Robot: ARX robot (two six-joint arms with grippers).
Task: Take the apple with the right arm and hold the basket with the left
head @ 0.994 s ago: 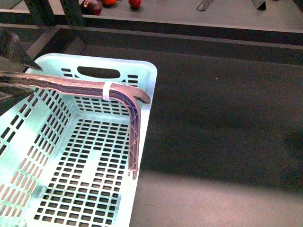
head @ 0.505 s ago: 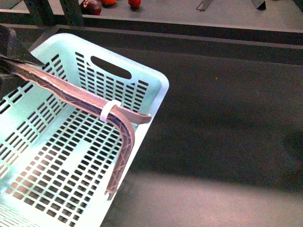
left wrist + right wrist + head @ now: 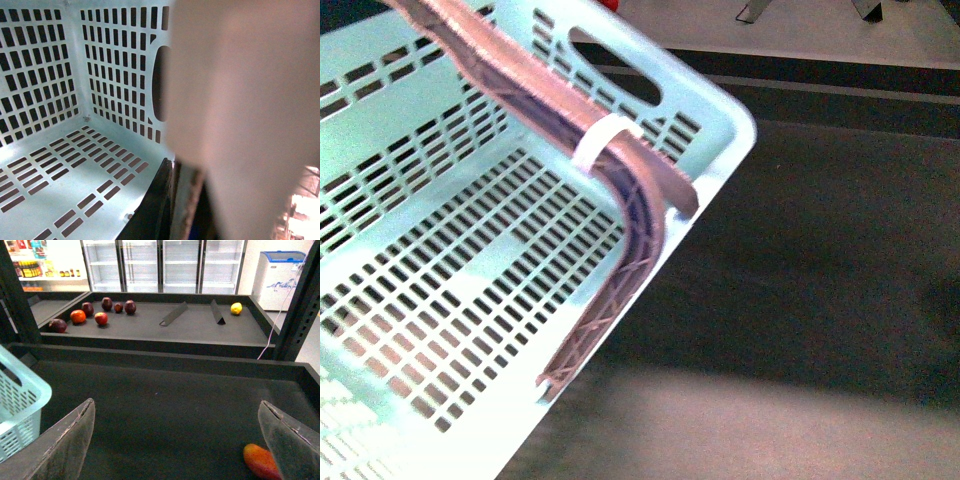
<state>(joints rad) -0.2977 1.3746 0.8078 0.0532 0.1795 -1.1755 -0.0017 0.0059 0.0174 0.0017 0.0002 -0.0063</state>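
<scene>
The pale mint basket (image 3: 440, 250) hangs tilted close to the front camera, its brownish-pink handle (image 3: 520, 100) lying across it. My left gripper (image 3: 177, 210) is shut on the basket at its rim; the left wrist view shows the slotted inside of the basket (image 3: 60, 165). The apple (image 3: 101, 318), red, lies on the far shelf between an orange fruit (image 3: 77, 316) and dark purple fruits. My right gripper (image 3: 176, 407) is open over the dark lower tray, well short of the apple, with nothing between its fingers. The basket's corner (image 3: 20, 405) is left of it.
An orange-red fruit (image 3: 260, 460) lies on the lower tray beside one right finger. On the far shelf lie several dark fruits (image 3: 106, 303), a yellow fruit (image 3: 236, 308) and two metal dividers (image 3: 172, 315). A raised ledge (image 3: 150, 347) separates shelf and tray. Dark posts stand at both sides.
The basket has risen and tilted toward the front camera. It now fills the left of that view and covers most of the shelf fruits seen before.
</scene>
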